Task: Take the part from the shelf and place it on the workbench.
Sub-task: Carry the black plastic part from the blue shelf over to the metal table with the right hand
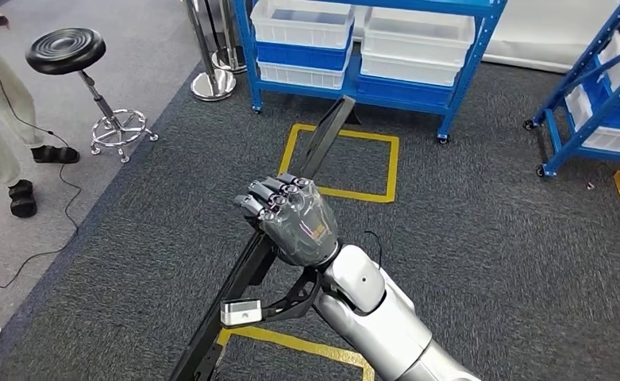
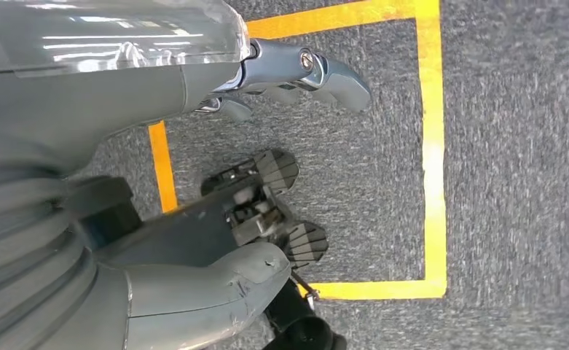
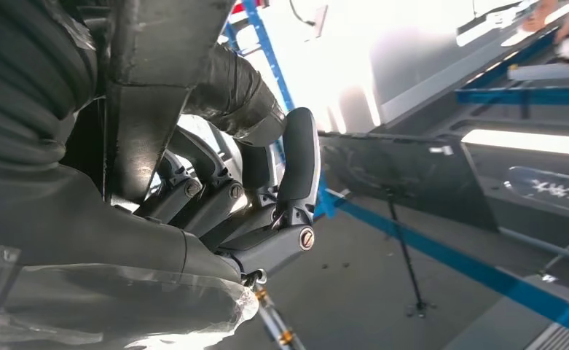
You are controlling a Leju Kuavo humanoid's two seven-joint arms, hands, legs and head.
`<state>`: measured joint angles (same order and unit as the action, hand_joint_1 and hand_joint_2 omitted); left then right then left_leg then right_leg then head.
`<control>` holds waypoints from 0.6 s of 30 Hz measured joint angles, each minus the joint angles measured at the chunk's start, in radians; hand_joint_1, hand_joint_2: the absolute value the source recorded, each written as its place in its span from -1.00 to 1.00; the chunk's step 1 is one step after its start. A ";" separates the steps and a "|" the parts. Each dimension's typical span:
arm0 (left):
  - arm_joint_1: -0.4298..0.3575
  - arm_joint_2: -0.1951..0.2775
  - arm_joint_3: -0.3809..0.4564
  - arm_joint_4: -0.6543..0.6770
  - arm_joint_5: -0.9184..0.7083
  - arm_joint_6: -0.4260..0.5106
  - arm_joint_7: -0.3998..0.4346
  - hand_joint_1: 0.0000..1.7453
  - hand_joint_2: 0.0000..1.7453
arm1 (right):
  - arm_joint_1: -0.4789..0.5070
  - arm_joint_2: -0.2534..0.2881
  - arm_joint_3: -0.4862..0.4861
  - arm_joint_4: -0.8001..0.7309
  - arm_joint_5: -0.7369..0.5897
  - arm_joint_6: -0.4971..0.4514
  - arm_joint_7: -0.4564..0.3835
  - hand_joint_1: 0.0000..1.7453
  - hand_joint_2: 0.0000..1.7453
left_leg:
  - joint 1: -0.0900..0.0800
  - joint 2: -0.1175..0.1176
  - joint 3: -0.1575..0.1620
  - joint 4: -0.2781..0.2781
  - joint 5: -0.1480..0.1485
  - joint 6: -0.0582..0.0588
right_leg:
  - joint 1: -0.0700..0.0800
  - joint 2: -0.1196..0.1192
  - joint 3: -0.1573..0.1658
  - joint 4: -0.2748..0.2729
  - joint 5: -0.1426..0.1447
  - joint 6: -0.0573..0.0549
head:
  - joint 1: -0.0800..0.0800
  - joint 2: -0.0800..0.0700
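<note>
The part (image 1: pixel 322 139) is a long, flat black bar that slants from low on the left up toward the blue shelf. My right hand (image 1: pixel 290 218) grips it near the middle, fingers wrapped around it, and carries it above the carpet. In the right wrist view the same dark bar (image 3: pixel 150 73) runs through my right hand (image 3: pixel 252 211), with the fingers curled over it. My left hand (image 2: pixel 288 65) hangs over the floor with its thumb out and nothing in it.
A blue shelf (image 1: pixel 465 71) with white bins (image 1: pixel 302 24) stands ahead, and another blue rack (image 1: pixel 584 119) is at the right. Yellow tape squares (image 1: pixel 391 163) mark the grey carpet. A black stool (image 1: pixel 67 49), chrome post bases (image 1: pixel 213 83) and a person's legs (image 1: pixel 1 103) are at the left.
</note>
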<state>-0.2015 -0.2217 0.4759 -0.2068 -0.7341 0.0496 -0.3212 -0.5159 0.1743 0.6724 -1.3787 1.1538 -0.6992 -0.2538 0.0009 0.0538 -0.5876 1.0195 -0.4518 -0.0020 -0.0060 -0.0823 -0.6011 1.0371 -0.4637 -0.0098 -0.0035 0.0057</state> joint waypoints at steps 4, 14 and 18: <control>0.008 0.002 0.000 0.000 -0.005 0.000 0.000 -1.00 1.00 | 0.001 -0.002 0.001 -0.012 0.000 0.000 -0.005 1.00 1.00 | 0.007 -0.036 -0.001 -0.016 0.016 0.025 | -0.002 0.015 -0.010 0.031 -0.027 0.020 | 0.000 0.000; 0.008 0.001 0.001 0.000 -0.004 0.000 -0.005 -1.00 1.00 | 0.017 -0.014 0.000 -0.028 -0.003 0.000 -0.018 1.00 1.00 | 0.009 -0.145 -0.028 0.011 0.020 0.021 | -0.013 0.145 -0.007 0.033 -0.012 0.015 | 0.000 0.000; 0.011 0.003 0.002 0.000 -0.004 0.001 -0.007 -1.00 1.00 | 0.017 -0.013 0.000 -0.034 -0.003 0.000 -0.020 1.00 1.00 | 0.012 -0.158 -0.043 0.017 0.020 -0.006 | -0.014 0.126 0.000 0.009 -0.007 -0.001 | -0.001 0.000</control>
<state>-0.1903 -0.2186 0.4774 -0.2068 -0.7378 0.0509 -0.3280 -0.4987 0.1614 0.6722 -1.4127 1.1505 -0.6996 -0.2742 0.0133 -0.1040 -0.6310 1.0369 -0.4322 -0.0077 -0.0196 0.0436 -0.6012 1.0463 -0.4703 -0.0110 -0.0042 0.0057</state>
